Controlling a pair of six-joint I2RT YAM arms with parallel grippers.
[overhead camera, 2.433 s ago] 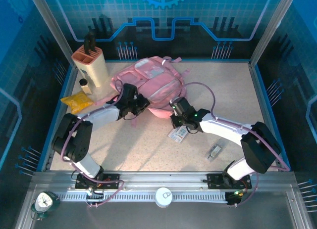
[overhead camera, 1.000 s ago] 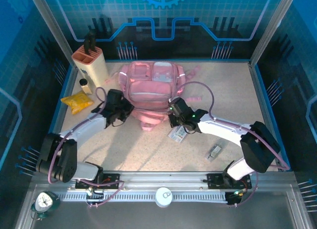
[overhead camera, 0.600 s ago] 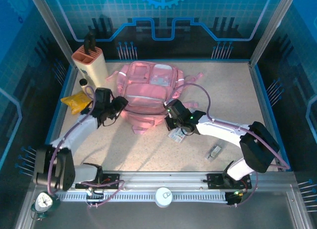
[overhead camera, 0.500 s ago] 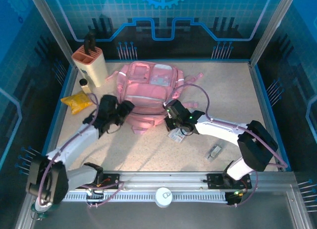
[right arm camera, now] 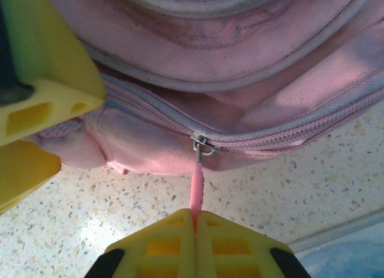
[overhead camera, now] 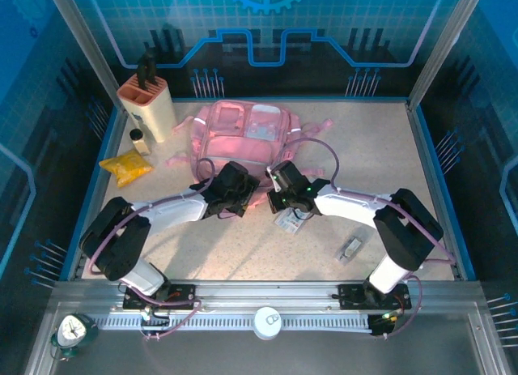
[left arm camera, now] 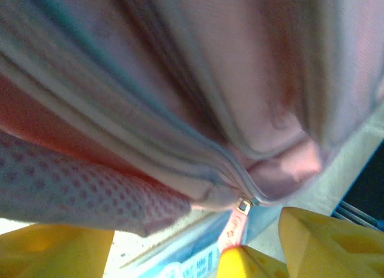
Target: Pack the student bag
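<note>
One soft, limp bag (overhead camera: 243, 138) faces us: the right fingers (right arm camera: 162, 242) pinch its zip pull (right arm camera: 196, 191), the left fingers (left arm camera: 327, 242) stand apart; we'd hold its firmer seam (right arm camera: 270, 135).

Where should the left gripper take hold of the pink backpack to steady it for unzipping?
Pinch the near edge of the backpack beside the zip slider, coming in low from the arms' side. It lies flat with that seam facing the open left gripper; the right gripper pinches the pull tab.
</note>
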